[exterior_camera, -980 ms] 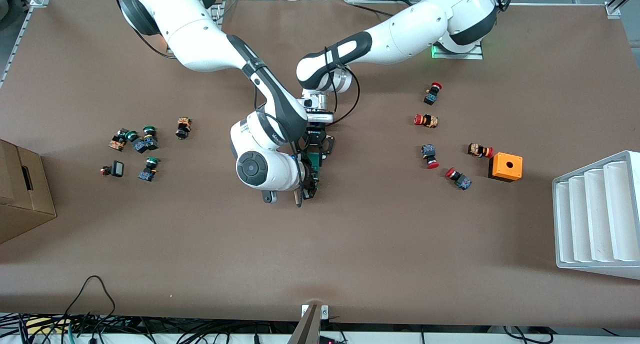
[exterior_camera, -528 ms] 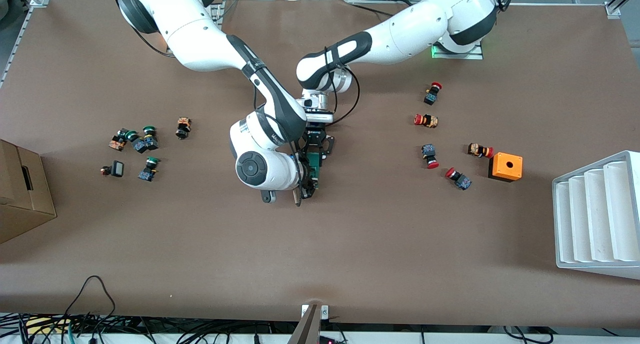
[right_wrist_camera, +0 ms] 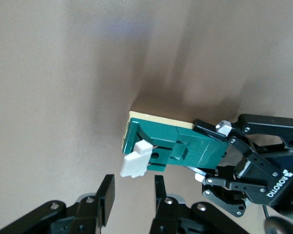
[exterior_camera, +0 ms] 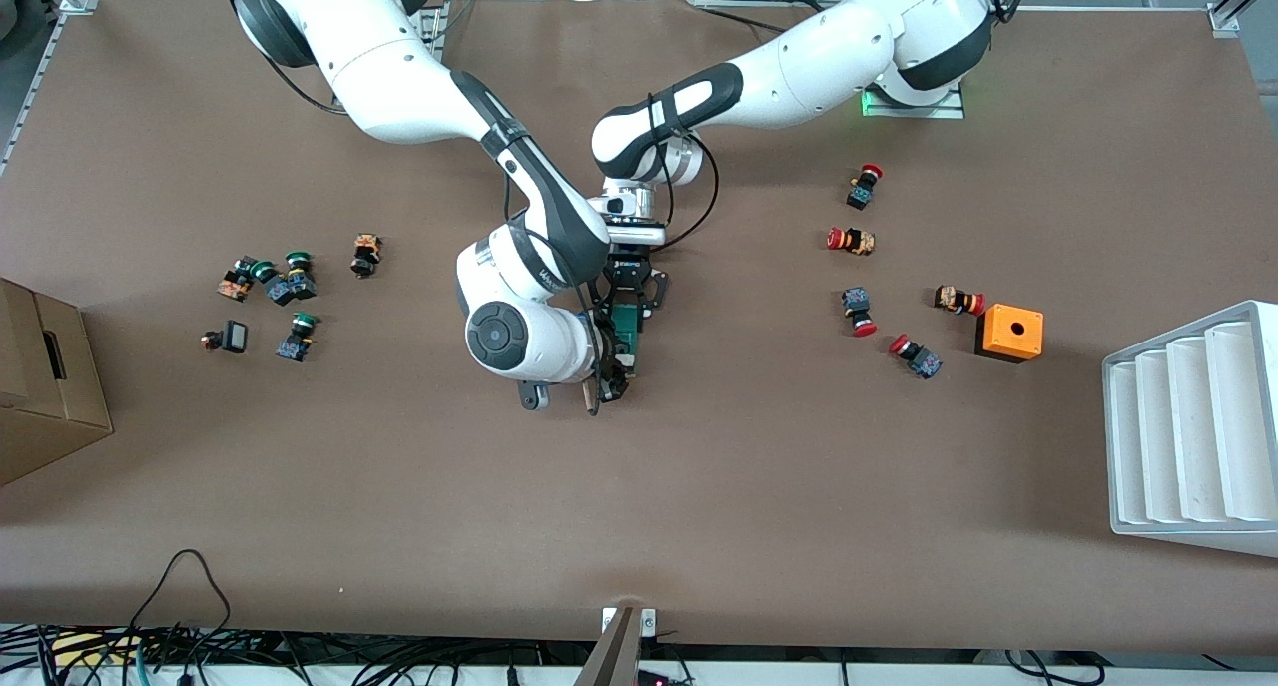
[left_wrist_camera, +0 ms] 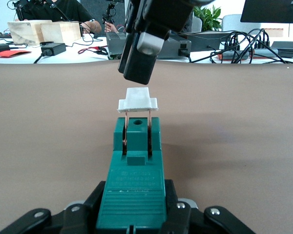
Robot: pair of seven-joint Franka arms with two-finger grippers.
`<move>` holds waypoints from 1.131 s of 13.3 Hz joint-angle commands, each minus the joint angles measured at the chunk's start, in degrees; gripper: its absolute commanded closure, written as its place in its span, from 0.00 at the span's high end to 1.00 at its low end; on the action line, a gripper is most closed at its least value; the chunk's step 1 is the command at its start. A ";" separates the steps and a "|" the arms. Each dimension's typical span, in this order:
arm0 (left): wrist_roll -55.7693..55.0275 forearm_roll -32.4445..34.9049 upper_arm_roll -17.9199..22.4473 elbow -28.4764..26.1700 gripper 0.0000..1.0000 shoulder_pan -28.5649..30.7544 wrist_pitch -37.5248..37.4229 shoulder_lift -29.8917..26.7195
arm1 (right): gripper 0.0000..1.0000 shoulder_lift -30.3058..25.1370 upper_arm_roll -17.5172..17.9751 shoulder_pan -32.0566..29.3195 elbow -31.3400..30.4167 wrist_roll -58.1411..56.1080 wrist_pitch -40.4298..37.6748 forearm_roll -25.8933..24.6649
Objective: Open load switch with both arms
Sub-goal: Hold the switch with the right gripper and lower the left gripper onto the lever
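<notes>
The load switch (left_wrist_camera: pixel 135 168) is a slim dark-green block, its white tab (left_wrist_camera: pixel 137 100) pulled out on two thin copper-coloured rods. It sits mid-bench, well clear of every bench (exterior_camera: pixel 699 486) edge, pinched at its base by the left end effector (right_wrist_camera: pixel 234 173). The right end effector (right_wrist_camera: pixel 132 195) hangs just off the tab, fingers spread and touching nothing. Bare bench lies all around, and the scattered buttons (exterior_camera: pixel 854 239) are well apart.

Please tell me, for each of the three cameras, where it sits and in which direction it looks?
Front view: high across the table, facing both arms; left gripper holds the load switch.
Left wrist view: on the left wrist, along the load switch toward the right gripper.
Right wrist view: on the right wrist, looking down; right gripper open.
All three share the switch.
</notes>
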 commanded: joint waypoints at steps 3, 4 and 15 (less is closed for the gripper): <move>-0.40 2.66 0.09 2.72 0.26 0.04 2.46 2.17 | 0.40 0.37 -0.02 -0.13 -0.93 -1.10 2.30 -0.41; -0.40 2.66 0.09 2.72 0.26 0.04 2.46 2.25 | 0.40 0.46 -0.02 0.04 -1.02 -1.10 2.39 -0.50; -0.48 2.57 0.09 2.63 0.26 0.13 2.54 2.25 | 0.28 0.28 0.16 1.01 -1.99 -0.49 1.86 -1.20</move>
